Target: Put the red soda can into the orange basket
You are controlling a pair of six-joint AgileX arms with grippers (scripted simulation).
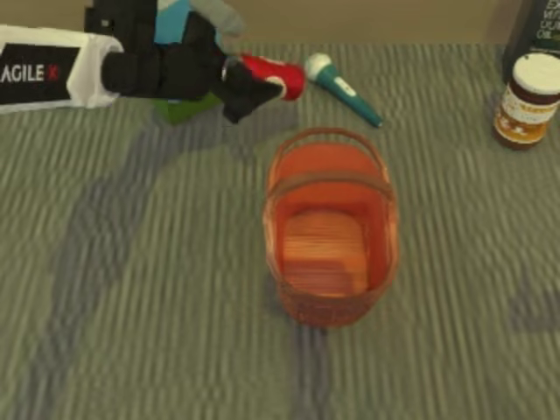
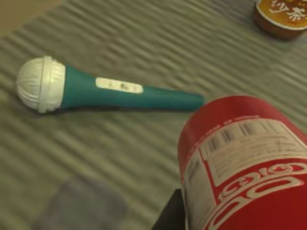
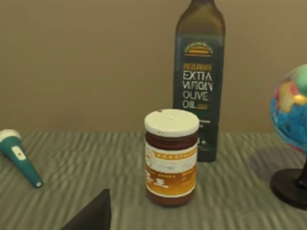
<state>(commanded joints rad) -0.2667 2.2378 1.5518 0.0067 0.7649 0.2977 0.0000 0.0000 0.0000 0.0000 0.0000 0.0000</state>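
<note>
Orange basket (image 1: 331,234), no can inside

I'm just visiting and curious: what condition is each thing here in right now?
red soda can: tilted, held in the left claw
orange basket: upright, empty
microphone: lying flat
brown jar: upright, lid on
olive oil bottle: upright
globe: standing

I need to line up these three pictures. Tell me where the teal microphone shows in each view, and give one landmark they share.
Top view: the teal microphone lies at the far edge, just right of the red soda can in the left end effector.
Left wrist view: it lies across the upper left, beyond the can.
Right wrist view: nearly all of it shows, at the left edge.
Shared landmark: the brown jar.
</note>
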